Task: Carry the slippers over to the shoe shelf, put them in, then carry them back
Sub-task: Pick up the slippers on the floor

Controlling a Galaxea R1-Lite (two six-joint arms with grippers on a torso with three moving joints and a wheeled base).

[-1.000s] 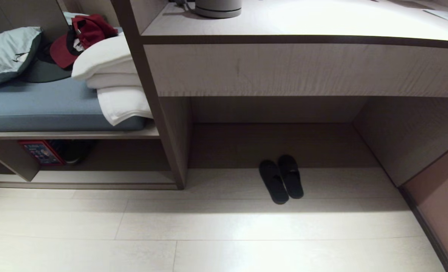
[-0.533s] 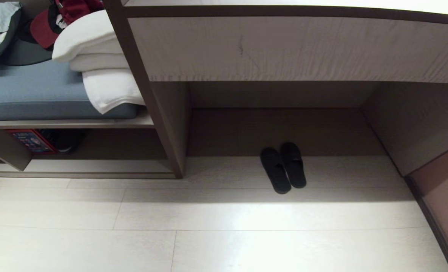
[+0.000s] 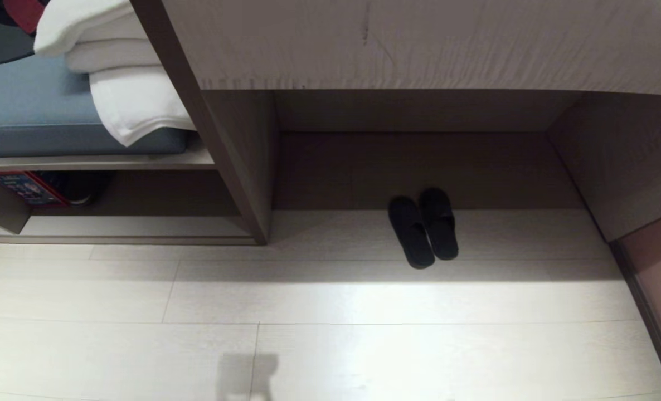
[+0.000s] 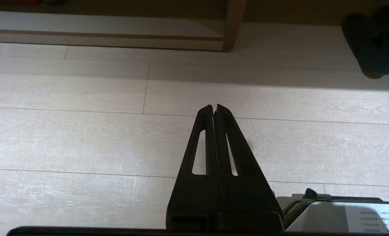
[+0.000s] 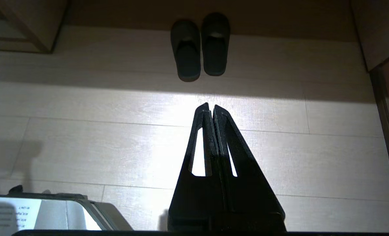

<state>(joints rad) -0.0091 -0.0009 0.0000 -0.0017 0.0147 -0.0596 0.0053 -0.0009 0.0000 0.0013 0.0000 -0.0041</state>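
The black slippers (image 3: 424, 227) lie side by side on the pale floor at the mouth of the desk kneehole, toes toward the back. They also show in the right wrist view as the slippers (image 5: 199, 46) and at the edge of the left wrist view as the slippers (image 4: 373, 42). The shoe shelf (image 3: 135, 228) is the low cubby at the left, under the bench; its pale bottom board (image 4: 109, 26) shows too. My left gripper (image 4: 213, 108) hangs shut and empty above the floor. My right gripper (image 5: 211, 107) is shut and empty, well short of the slippers. Neither arm is in the head view.
A grey upright panel (image 3: 224, 161) separates the shoe shelf from the kneehole. White folded bedding (image 3: 118, 72) and a blue cushion (image 3: 35, 106) lie on the bench above the shelf. A red box (image 3: 21, 186) and a dark shoe (image 3: 82, 186) sit deep in the shelf. A brown wall edge (image 3: 654, 289) runs along the right.
The whole head view has tilted downward: the desk top and kettle have left the picture and more floor shows. The slippers have not moved on the floor.
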